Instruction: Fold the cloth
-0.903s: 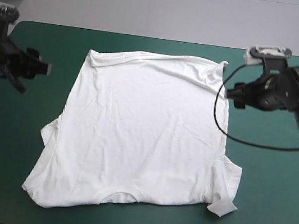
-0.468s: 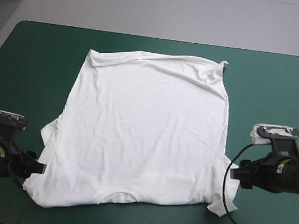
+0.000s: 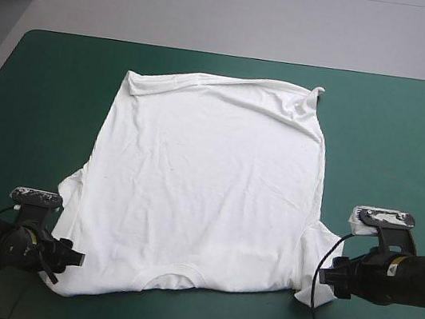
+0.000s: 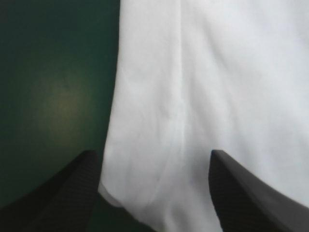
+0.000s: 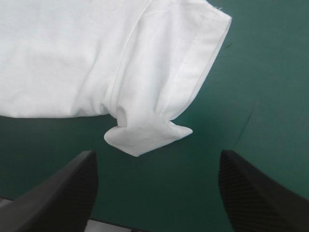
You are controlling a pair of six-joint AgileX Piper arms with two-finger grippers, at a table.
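Both arms have swung from the far end of the tabletop (image 3: 409, 142) to its near end since the earlier frames, the left end effector (image 3: 74, 257) last closing in on the T-shirt (image 3: 198, 198) and the right end effector (image 3: 325, 276) dropping slightly; the white T-shirt lies spread flat at the centre of the teal-green tabletop, hem (image 3: 224, 88) at 12 o'clock, collar (image 3: 176, 271) at 6 o'clock; the left end effector sits at the shirt's 7 o'clock corner, fingers spread apart with the cloth's edge running between them, nothing gripped; the right end effector waits at 4 o'clock, fingers likewise wide and empty, the sleeve (image 5: 193, 58) just ahead of it with a corner of the cuff (image 5: 145, 137) folded over, bare tabletop between the fingers; the shirt looks light, limp and thin, likely to sag and drape once lifted and to slide over the tabletop rather than resist; the sound places to take hold appear to be the two near corners, at shoulder and sleeve, pinching both layers low against the tabletop so that neither slips free; a grip on one layer alone would probably let the shirt open out mid-fold.
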